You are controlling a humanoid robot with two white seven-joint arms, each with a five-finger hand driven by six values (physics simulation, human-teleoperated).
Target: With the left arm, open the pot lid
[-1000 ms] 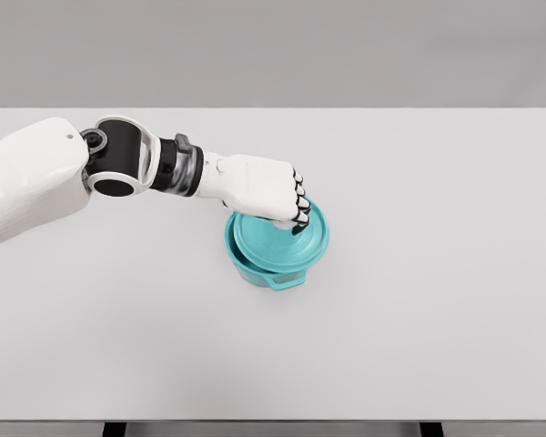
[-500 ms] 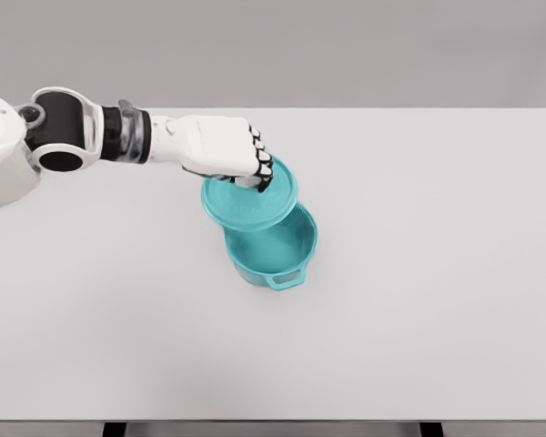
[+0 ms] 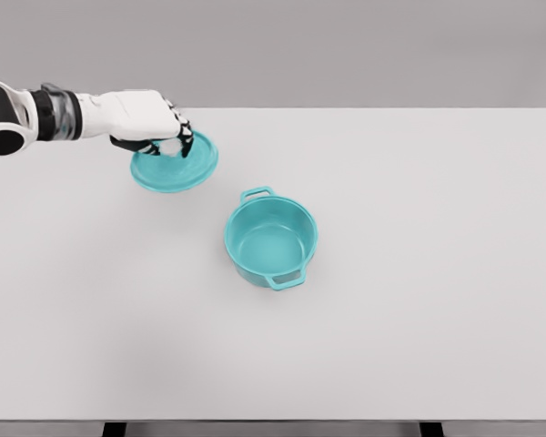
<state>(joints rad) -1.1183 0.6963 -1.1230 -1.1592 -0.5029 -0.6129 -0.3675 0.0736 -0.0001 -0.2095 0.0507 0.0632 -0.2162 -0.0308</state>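
Lid [image 3: 173, 168] hangs tilted above the desk [image 3: 419, 319] toward its far left corner, well apart from the pot [image 3: 271, 243], which sits open near the desk's middle with both handles showing. Left hand [image 3: 146, 123] is clamped on the lid from above, fingers [image 3: 180, 135] curled around its centre, likely carrying it clear for set-down.

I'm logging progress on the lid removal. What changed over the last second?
The left hand, gripping the lid throughout, lifted it off the pot and carried it up-left, clear of the pot. The pot stayed put on the table, now open.
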